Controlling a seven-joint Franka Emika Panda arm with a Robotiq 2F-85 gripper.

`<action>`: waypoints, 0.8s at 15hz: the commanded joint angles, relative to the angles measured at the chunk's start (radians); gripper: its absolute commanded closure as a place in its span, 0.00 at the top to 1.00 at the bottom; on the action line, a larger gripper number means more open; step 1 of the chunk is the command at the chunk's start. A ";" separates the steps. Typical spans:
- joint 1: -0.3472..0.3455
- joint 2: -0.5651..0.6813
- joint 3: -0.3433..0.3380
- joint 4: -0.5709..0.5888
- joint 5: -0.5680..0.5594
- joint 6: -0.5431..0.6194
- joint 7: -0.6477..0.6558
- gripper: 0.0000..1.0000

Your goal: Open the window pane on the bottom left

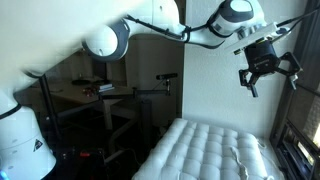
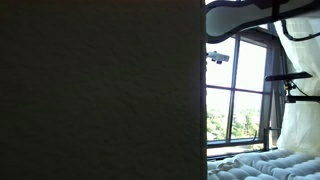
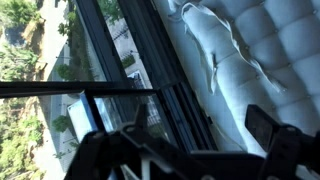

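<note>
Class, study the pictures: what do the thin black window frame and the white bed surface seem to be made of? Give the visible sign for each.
Window frame: probably dark painted metal; its bars are thin, straight and black. Bed surface: soft white padded fabric, seemingly; tufted dimples and creases show in it.

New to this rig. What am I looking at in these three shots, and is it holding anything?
A white robot arm ends in a black two-finger gripper. Two pictures come from cameras standing in the room; in an exterior view a dark wall blocks most of the picture. The third comes from a wrist camera, looking past the fingers at a window, its black-framed panes and a white tufted mattress. The gripper is open, in the air over the mattress, holding nothing.
</note>
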 commanded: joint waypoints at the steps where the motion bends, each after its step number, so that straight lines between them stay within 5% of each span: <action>1: -0.004 0.045 -0.011 0.058 -0.039 0.089 -0.078 1.00; 7: -0.031 0.073 -0.003 0.053 -0.084 0.352 -0.251 1.00; 12: -0.053 0.077 0.025 0.044 -0.052 0.434 -0.340 1.00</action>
